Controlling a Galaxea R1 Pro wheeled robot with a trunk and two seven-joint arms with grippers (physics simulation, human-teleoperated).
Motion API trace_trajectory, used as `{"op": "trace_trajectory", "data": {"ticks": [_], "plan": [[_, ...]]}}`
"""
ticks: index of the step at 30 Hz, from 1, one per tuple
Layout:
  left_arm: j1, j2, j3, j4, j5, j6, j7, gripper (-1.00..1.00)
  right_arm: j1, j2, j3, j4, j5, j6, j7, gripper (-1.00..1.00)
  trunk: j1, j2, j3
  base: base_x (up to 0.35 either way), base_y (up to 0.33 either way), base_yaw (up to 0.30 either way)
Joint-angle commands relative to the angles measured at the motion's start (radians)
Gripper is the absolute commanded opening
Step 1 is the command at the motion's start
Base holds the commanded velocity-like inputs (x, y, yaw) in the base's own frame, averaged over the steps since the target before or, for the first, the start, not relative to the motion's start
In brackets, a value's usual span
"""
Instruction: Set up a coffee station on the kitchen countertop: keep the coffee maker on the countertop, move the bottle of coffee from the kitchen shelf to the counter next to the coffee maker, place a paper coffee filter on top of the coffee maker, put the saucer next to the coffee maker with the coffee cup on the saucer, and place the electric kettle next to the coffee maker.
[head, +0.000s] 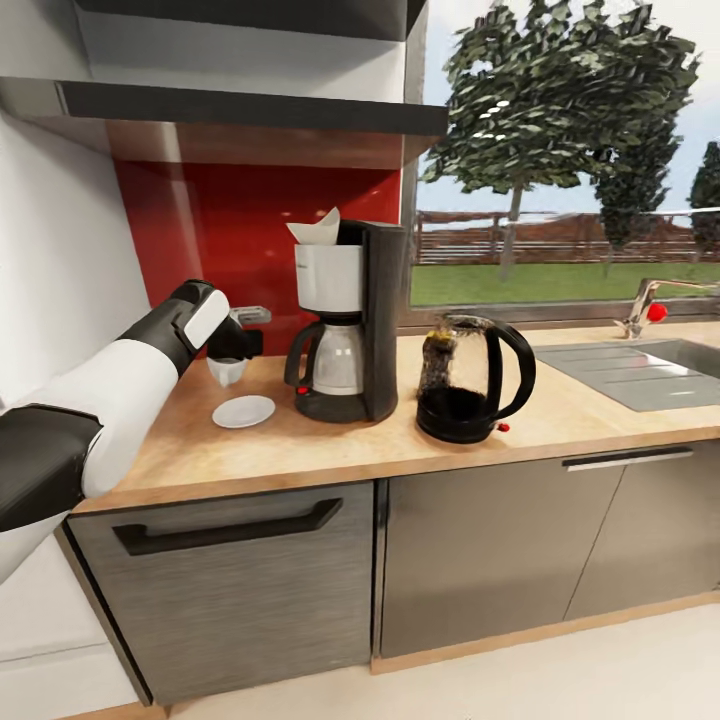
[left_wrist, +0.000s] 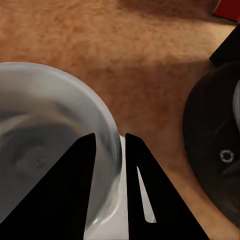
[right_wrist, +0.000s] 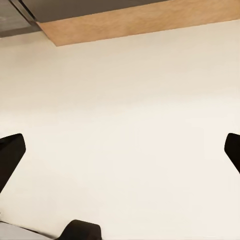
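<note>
The black and silver coffee maker (head: 345, 320) stands on the wooden countertop (head: 560, 420) with a white paper filter (head: 315, 228) on its top. Left of it lies a white saucer (head: 243, 411). My left gripper (head: 232, 350) is shut on the rim of a translucent coffee cup (head: 227, 371), which it holds just above the saucer's far left edge. In the left wrist view the two fingers (left_wrist: 75, 190) pinch the cup's wall (left_wrist: 45, 130), with the saucer (left_wrist: 114, 227) below and the coffee maker's base (left_wrist: 215, 150) beside. The glass electric kettle (head: 478, 380) stands right of the coffee maker, with the dark coffee bottle (head: 437, 358) against its left side. My right gripper (right_wrist: 120, 150) hangs open over the floor.
A steel sink (head: 640, 370) with a tap (head: 645, 305) lies at the counter's right end. Dark shelves (head: 250, 105) hang over a red backsplash (head: 230, 230). A white wall (head: 60, 260) closes the left side. Grey cabinet fronts (head: 240, 590) stand below the counter.
</note>
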Motion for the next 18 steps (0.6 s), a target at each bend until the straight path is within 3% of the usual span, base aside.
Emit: {"op": "trace_trajectory", "data": {"ticks": [1,10,18], "plan": [[-0.001,0.001,-0.007,-0.002,0.01,0.003,0.008,-1.0,-0.001,0.0,0.008,0.003,-0.008,-0.004,0.005,1.0,0.0,-0.001,-0.001,0.0,0.001,-0.018],[-0.001,0.001,-0.007,-0.002,0.01,0.003,0.008,-1.0,-0.001,0.0,0.008,0.003,-0.008,-0.004,0.005,1.0,0.0,-0.001,-0.001,0.0,0.05,-0.163],[-0.001,0.002,-0.007,-0.002,0.01,0.003,-0.007,-1.0,-0.001,-0.001,0.008,0.003,-0.008,-0.004,0.005,1.0,0.0,-0.001,-0.001,0.0,0.191,-0.05]]}}
